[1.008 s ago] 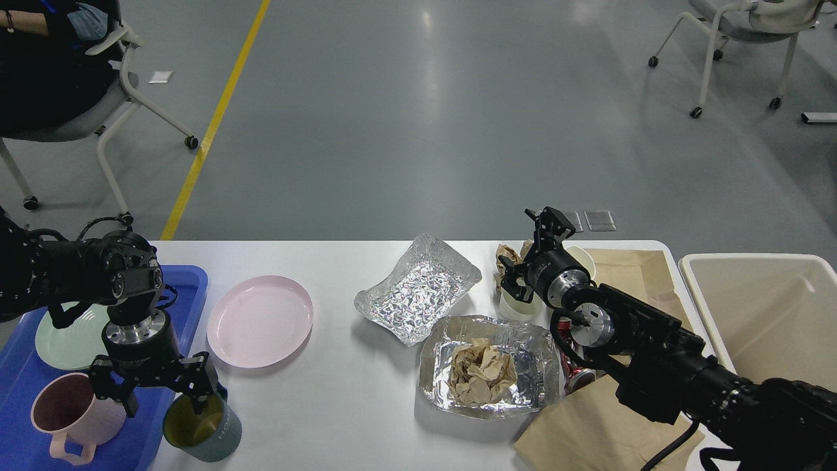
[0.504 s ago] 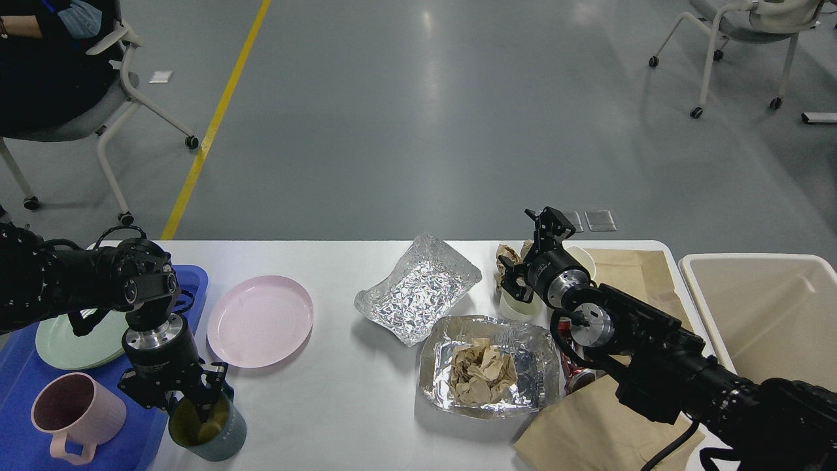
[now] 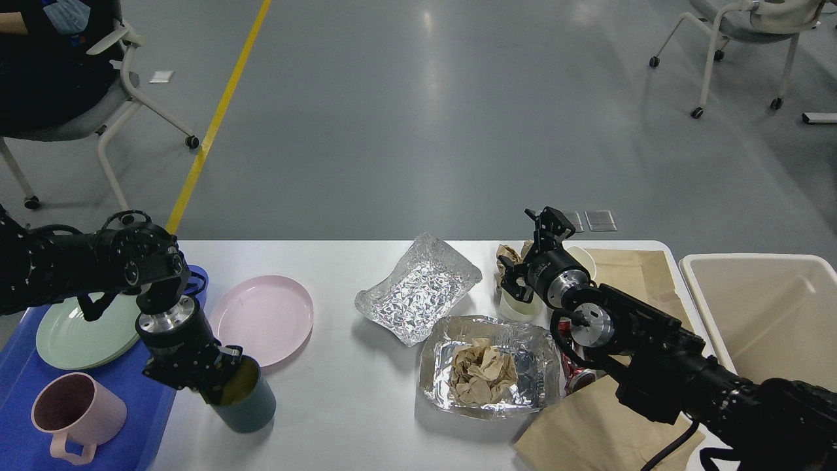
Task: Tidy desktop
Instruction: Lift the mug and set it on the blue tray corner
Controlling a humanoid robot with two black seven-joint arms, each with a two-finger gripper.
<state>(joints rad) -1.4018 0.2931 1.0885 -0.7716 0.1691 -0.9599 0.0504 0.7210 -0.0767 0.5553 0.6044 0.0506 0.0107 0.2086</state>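
The white desktop (image 3: 340, 405) spans the lower half of the head view. My left gripper (image 3: 219, 383) is shut on the rim of a dark teal cup (image 3: 245, 402), which leans to the left just past the blue tray (image 3: 19, 383). Over a pale cup (image 3: 516, 306) at the back right, my right gripper (image 3: 526, 252) stands open with nothing between its fingers. Two foil trays lie mid-table: an empty one (image 3: 418, 288) and one (image 3: 529, 386) that holds crumpled brown paper (image 3: 484, 374).
The blue tray carries a green plate (image 3: 72, 333) and a pink mug (image 3: 75, 409). A pink plate (image 3: 261, 320) lies beside it. Brown paper bags (image 3: 588, 428), a red can (image 3: 575, 378) and a paper wad (image 3: 507, 252) sit under my right arm. A beige bin (image 3: 765, 307) stands at far right.
My left gripper closed on the teal cup's rim and carried it right and a little back, tilting it. The right arm has not moved.
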